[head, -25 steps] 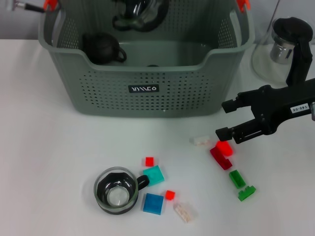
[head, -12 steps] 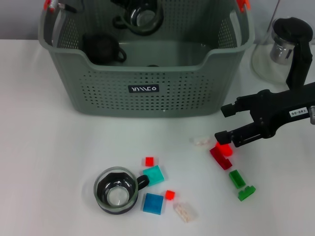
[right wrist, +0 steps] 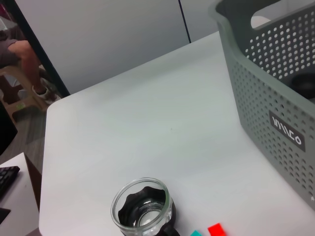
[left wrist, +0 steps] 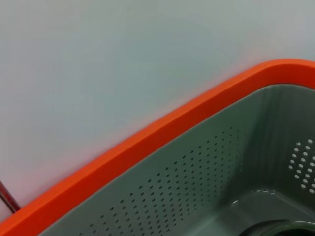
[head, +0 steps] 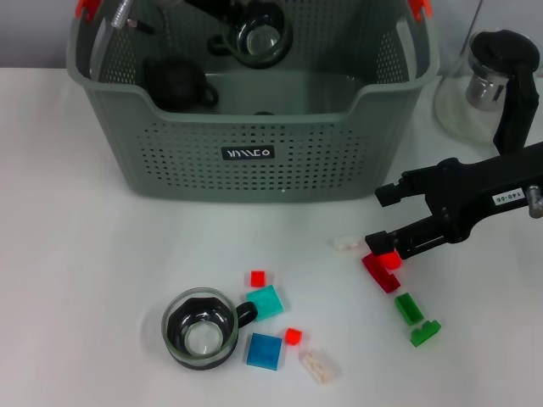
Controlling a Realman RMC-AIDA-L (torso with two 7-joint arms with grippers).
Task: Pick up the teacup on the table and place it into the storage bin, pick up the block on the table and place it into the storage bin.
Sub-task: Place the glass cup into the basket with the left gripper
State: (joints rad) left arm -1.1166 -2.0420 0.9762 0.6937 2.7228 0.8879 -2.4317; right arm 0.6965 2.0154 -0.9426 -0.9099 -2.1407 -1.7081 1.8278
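Red block [head: 389, 259] on table [head: 85, 254], directly at right gripper [head: 379, 217] lower fingertip, fingers spread | Storage bin [head: 246, 153]: holds dark teacup [head: 176, 83]; left gripper [head: 222, 13] suspends glass cup [head: 259, 38] inside, clamped | Teacup [head: 201, 327] on table.

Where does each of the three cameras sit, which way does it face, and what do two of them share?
Head view: high, facing down at the table, basket, glass cup; right claw shows, over the red blocks.
Left wrist view: above the basket, facing its orange rim; no body shows.
Right wrist view: low, facing across the table; a seated person's leg shows.
Shared: head and right wrist views both show cup and basket label.
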